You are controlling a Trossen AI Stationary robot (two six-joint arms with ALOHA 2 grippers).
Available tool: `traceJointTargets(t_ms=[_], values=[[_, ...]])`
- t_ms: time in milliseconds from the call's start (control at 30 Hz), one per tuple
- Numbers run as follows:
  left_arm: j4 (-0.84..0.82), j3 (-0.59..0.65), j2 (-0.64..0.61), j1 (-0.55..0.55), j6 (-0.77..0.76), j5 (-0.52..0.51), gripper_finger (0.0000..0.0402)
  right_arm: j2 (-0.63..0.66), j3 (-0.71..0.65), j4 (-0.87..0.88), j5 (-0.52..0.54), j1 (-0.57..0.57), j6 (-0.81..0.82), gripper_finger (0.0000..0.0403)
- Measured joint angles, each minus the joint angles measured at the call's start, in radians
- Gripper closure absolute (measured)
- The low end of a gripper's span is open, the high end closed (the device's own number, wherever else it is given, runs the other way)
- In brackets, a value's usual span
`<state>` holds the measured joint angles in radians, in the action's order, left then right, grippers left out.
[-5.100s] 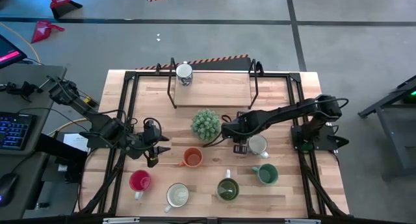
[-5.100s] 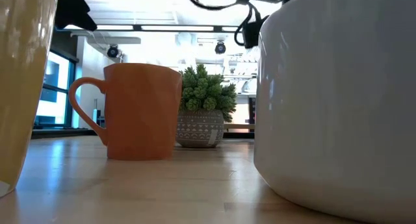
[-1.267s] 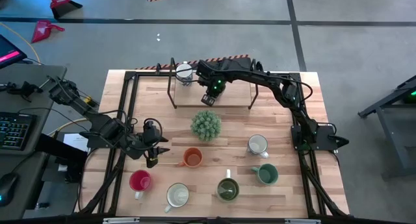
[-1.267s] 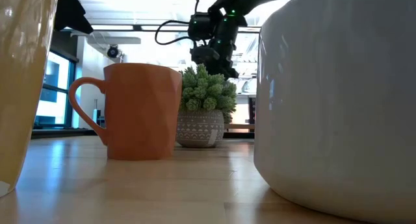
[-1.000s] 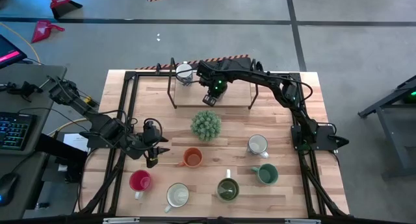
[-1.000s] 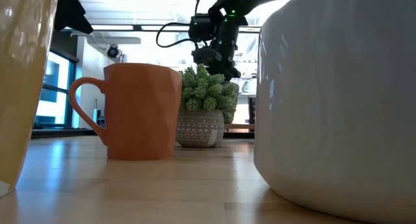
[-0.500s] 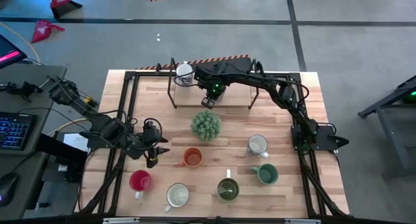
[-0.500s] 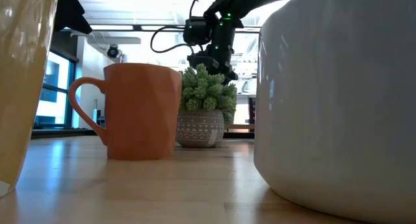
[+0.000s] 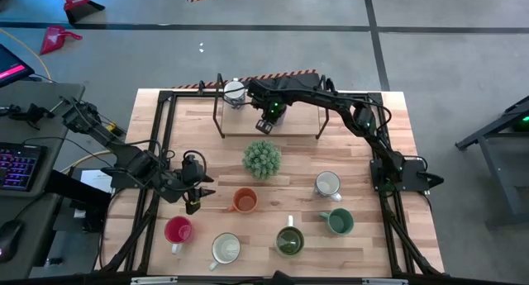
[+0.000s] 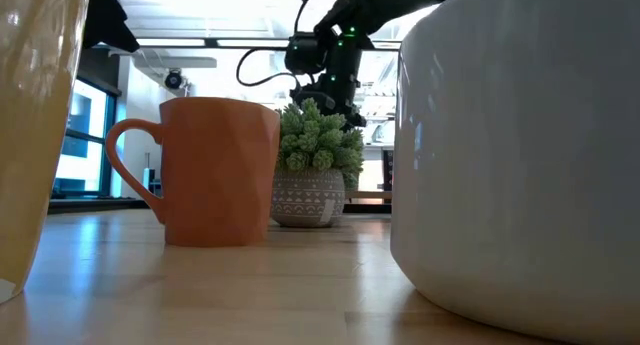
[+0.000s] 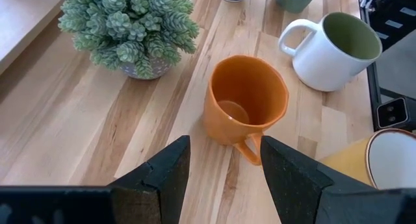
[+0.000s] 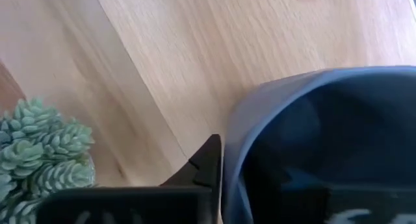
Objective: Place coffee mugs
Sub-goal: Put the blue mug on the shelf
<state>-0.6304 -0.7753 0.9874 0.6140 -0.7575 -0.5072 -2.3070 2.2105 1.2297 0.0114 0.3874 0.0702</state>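
R end effector [image 9: 266, 124] sat over the raised shelf [image 9: 289, 120] at tabletop rear w/ a blue mug [image 12: 325, 146] between its jaws, just beside the white mug [image 9: 235, 92]; placing step, grip not confirmable as tight or releasing. L end effector [image 11: 221, 169] was open, idle near orange mug [image 11: 246, 100]. Next, prob.: free mug fully, lift clear w/o tipping it.

plant [image 9: 261, 159] mid-table | raised shelf [image 9: 297, 113] at back | keyboard [image 9: 18, 166] off-table

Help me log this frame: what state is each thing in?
orange mug: upright, empty
red mug: upright
cream mug: upright
dark green mug: upright
green mug: upright
white mug: upright
grey mug: upright, on the table
blue mug: upright, at right gripper
left gripper: open, empty
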Motion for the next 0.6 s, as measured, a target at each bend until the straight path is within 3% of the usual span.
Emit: traceJointTargets(t_ms=[300,467,600], values=[[0.000,0.000,0.000,0.000,-0.001,0.000,0.0225,0.004,0.000,0.022,-0.002,-0.001,0.000,0.0298],[0.000,0.000,0.000,0.000,0.000,0.000,0.0225,0.033,0.031,0.046,0.008,-0.001,0.000,0.0289],[-0.001,0.000,0.000,0.000,0.000,0.000,0.0225,0.040,0.135,0.095,0.011,-0.001,0.000,0.0289]])
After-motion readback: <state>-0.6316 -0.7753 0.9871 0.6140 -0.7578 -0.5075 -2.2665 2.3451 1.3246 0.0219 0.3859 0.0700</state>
